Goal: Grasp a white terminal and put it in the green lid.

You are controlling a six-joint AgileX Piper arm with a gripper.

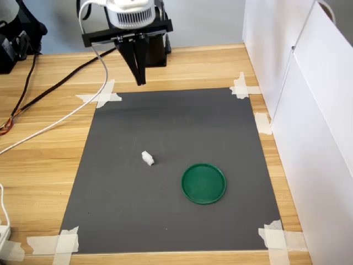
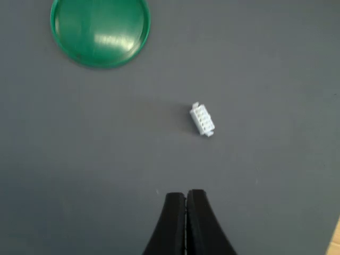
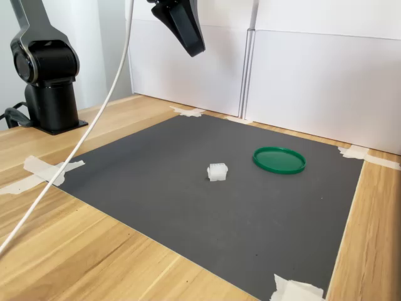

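Roughly mid-mat, the white terminal (image 1: pixel 147 158) lies on the dark grey mat (image 1: pixel 165 127) that covers the wooden table (image 1: pixel 44 160), nothing touching it. Nearby, toward the mat's edge beside the white panels (image 1: pixel 309 110), sits the green lid (image 1: pixel 204 183), flat and clearly apart from the terminal. High above the mat's far edge hangs the gripper (image 1: pixel 141 81), its black jaws pressed together, holding nothing.

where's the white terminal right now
The white terminal lies loose on the dark mat, just to the first exterior view's left of the green lid, not touching it.
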